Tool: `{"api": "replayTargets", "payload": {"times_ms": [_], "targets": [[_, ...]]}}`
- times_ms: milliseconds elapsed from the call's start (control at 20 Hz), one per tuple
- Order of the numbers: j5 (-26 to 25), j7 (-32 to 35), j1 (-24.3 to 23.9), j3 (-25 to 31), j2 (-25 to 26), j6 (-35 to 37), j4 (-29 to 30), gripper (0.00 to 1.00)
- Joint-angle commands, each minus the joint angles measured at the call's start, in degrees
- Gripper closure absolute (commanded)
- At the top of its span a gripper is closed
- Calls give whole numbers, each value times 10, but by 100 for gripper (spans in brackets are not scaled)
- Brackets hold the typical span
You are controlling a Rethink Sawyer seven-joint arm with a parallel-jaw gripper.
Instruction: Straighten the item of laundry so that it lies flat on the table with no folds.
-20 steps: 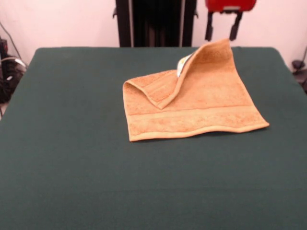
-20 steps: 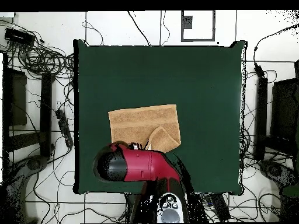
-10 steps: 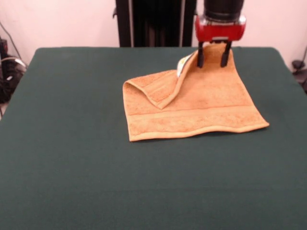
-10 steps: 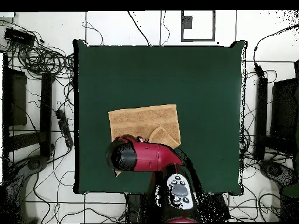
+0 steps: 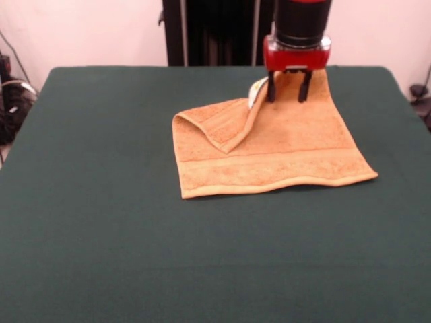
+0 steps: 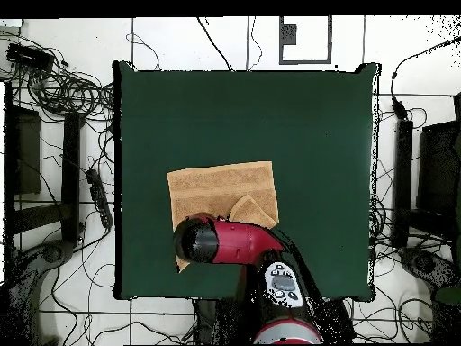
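The orange-tan towel (image 5: 283, 145) lies on the dark green table (image 5: 101, 222), right of centre toward the far side. Its far left corner is folded over onto the middle, making a triangular flap (image 5: 219, 121), and a small white tag (image 5: 256, 89) shows at the raised far fold. My gripper (image 5: 285, 95) hangs open over the towel's raised far edge, its two black fingers (image 5: 272, 87) down at the cloth and holding nothing. In the overhead view the red arm (image 6: 225, 241) covers the near part of the towel (image 6: 216, 185) and hides the gripper.
Cables and dark equipment (image 6: 54, 180) lie on the floor round the table. The black pedestal (image 5: 215, 30) stands behind the far edge.
My gripper has come down from the top edge and moved left, until its fingers stand at the towel's raised far edge. The towel has not moved.
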Motion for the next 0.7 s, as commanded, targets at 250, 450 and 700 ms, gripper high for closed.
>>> {"api": "replayTargets", "payload": {"times_ms": [250, 450, 700], "targets": [[-28, 51, -21, 73, 7, -32, 4, 0], [-38, 52, -26, 76, 27, -51, 2, 0], [-48, 60, -30, 80, 57, -82, -3, 0]]}}
